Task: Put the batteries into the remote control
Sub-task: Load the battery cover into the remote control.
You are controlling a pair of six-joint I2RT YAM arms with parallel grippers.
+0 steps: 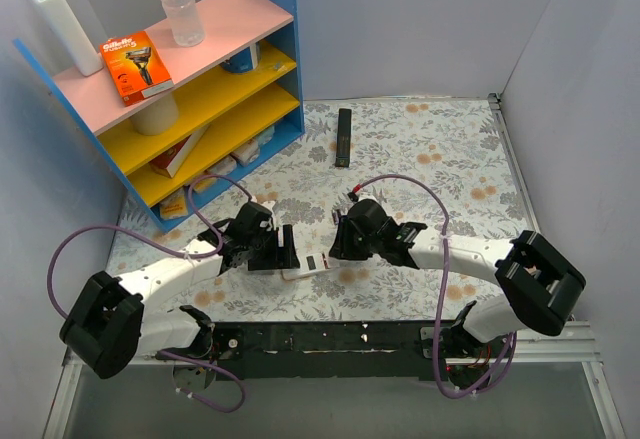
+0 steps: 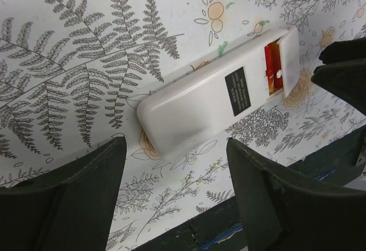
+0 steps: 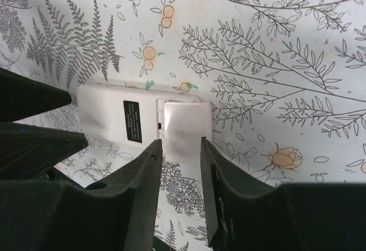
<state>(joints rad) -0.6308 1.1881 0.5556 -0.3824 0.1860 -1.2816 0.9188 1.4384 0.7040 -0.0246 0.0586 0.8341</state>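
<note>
On floral tablecloth (image 1: 430, 149) amid walls (image 1: 420, 19): remote control (image 2: 200, 108), left gripper (image 2: 174, 148) and right gripper (image 3: 180, 145) apart.

A white rectangular plastic remote control (image 2: 200, 105) lies back-up on a fern-and-flower printed tablecloth (image 2: 74, 62), a black label (image 2: 240, 91) on it. Its far-end compartment (image 2: 273, 68) is open, showing red and orange inside. The left gripper (image 2: 174, 148) hangs over the near end, its black fingers (image 2: 86, 199) wide apart. The right gripper (image 2: 315, 65), its black tips slightly apart, sits just beside the open end
</note>
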